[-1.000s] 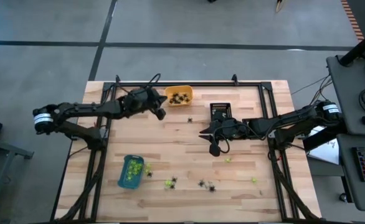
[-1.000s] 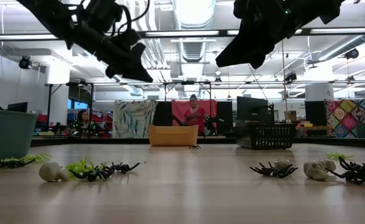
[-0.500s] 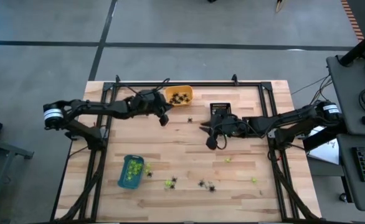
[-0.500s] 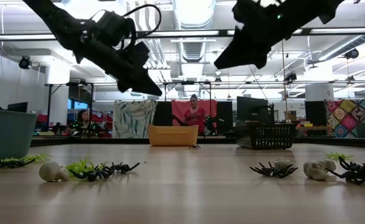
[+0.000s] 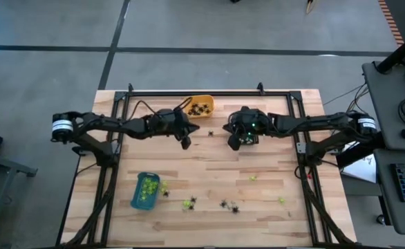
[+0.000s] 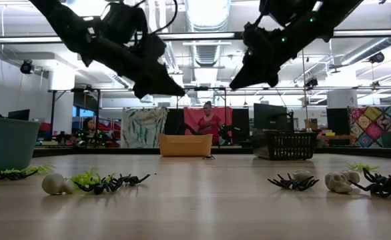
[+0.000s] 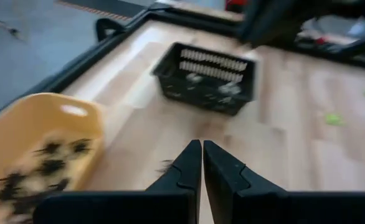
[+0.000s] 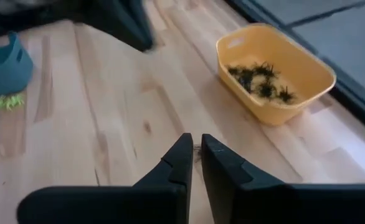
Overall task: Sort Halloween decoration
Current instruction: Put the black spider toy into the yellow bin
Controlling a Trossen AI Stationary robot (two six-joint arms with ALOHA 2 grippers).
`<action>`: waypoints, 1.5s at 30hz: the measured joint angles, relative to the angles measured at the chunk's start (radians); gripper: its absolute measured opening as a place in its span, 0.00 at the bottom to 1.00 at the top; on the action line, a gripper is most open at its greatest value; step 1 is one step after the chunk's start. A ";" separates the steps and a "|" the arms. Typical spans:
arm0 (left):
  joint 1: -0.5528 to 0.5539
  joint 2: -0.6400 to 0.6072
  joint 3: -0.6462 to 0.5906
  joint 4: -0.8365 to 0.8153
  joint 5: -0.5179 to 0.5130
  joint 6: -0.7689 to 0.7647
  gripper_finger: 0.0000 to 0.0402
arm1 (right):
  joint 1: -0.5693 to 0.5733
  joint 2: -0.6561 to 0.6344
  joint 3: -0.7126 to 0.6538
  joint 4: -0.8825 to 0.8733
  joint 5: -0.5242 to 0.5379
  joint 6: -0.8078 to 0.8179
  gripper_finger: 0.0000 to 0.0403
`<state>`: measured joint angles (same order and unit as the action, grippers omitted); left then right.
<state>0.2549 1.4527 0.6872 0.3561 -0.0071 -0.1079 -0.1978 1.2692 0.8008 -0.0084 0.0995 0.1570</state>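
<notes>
Both grippers hang shut above the table's far middle, touching nothing. My left gripper [image 5: 186, 142] [image 7: 202, 152] is just near of the orange tray [image 5: 200, 107], which holds black spiders. My right gripper [image 5: 231, 133] [image 8: 197, 146] is over the black tray [image 7: 207, 78], which holds whitish pieces. One black spider [image 7: 164, 167] lies on the wood between the two grippers. More decoration lies near the front edge: lime-green pieces [image 5: 189, 203], black spiders [image 5: 227, 205] and whitish skulls [image 6: 54, 184]. The blue tray [image 5: 145, 190] holds green pieces.
A black metal frame [image 5: 189, 93] runs along the far edge and down both sides of the table. Bare wood lies between the trays and the scattered pieces near the front. In the low view, people show in the room beyond the table.
My left gripper has moved away from the orange tray toward the table's right and near side, and has sunk a little. My right gripper has swung from the table's middle toward the far edge and now hangs over the black tray.
</notes>
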 joint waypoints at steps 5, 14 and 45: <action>-0.104 -0.010 0.000 0.020 -0.006 -0.069 0.00 | -0.006 0.067 0.064 -0.098 -0.030 0.018 0.04; -0.230 -0.010 -0.002 -0.026 -0.034 -0.088 0.00 | -0.006 0.273 0.261 -0.358 -0.029 -0.002 0.04; -0.241 -0.229 -0.004 -0.280 -0.169 0.002 0.00 | -0.080 0.633 0.504 -0.358 -0.030 -0.330 0.52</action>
<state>0.0135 1.2236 0.6835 0.0759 -0.1764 -0.1059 -0.2776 1.9026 1.3045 -0.3664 0.0699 -0.1727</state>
